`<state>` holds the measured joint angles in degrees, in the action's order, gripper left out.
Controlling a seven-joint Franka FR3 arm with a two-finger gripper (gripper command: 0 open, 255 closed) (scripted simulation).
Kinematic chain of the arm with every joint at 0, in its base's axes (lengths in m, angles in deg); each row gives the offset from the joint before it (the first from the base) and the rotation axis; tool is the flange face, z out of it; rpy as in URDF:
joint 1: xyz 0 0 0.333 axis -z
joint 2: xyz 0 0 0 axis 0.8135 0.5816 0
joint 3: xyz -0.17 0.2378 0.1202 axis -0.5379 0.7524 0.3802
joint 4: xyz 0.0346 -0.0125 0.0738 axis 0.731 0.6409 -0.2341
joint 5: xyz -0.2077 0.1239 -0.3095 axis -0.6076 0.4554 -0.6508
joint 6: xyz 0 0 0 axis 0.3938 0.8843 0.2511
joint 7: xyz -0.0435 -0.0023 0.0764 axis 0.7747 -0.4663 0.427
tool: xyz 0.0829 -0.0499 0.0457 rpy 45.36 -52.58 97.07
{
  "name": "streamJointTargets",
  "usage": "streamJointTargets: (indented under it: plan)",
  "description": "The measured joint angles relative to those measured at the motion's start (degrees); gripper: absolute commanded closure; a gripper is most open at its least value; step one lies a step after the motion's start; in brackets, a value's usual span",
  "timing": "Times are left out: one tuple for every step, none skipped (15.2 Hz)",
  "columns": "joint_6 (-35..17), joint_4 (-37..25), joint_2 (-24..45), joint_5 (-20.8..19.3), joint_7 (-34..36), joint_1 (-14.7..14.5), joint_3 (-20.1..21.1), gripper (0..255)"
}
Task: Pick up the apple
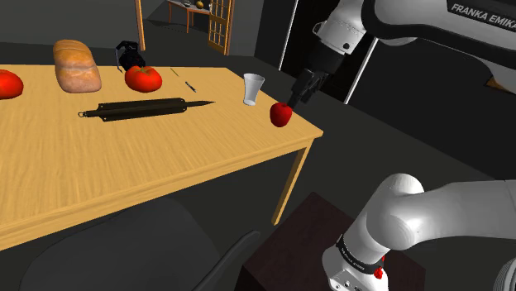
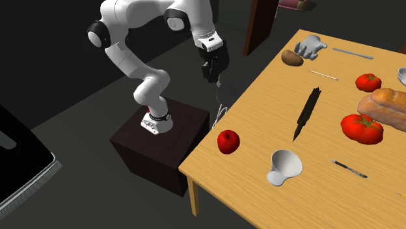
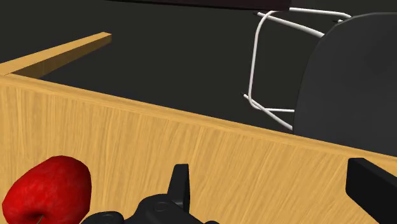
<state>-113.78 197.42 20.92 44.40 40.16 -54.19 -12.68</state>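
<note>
Checking the wrist cam, we find the gripper [image 3: 273,181] w/ fingers spread wide, holding nothing; red apple [image 3: 48,191] sits on the table [image 3: 210,146], seemingly outside one finger.

Dim surroundings, soft even light

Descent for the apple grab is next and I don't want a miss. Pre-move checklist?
1. Pincer open: ok, fingers stand apart.
2. Apple between the fingers: not ok, it sits outside one finger.
3. Pincer at apple height: not ok, it hangs above the apple, apart from it.
4. Apple resting on table: ok, near the corner.
5. Cup apart from apple: ok.
</note>
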Motion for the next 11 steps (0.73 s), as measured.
streamJointTargets:
  plan:
    - [0.0,0.0,0.0,0.0,0.0,0.0,0.0,0]
    - [-0.1,-0.3,0.9,-0.3,-0.6,0.1,-0.5,0]
    - [0.0,-1.3,2.4,-0.7,-1.4,0.3,-1.1,0]
    - [0.2,-2.3,4.1,-1.3,-2.5,0.5,-2.1,0]
    - [0.2,-3.5,6.1,-1.9,-3.9,0.8,-3.1,0]
    - [0.2,-4.8,8.4,-2.3,-4.9,1.0,-3.9,0]
    - [0.6,-6.2,10.2,-2.9,-6.2,1.2,-4.9,0]
    - [1.2,-7.9,12.3,-3.3,-7.4,1.4,-5.8,0]
    - [1.1,-9.4,14.7,-3.7,-8.4,1.5,-6.5,0]
    - [1.6,-10.9,16.7,-4.2,-9.7,1.8,-7.5,0]
    - [1.9,-12.5,18.8,-4.5,-11.0,2.0,-8.4,0]
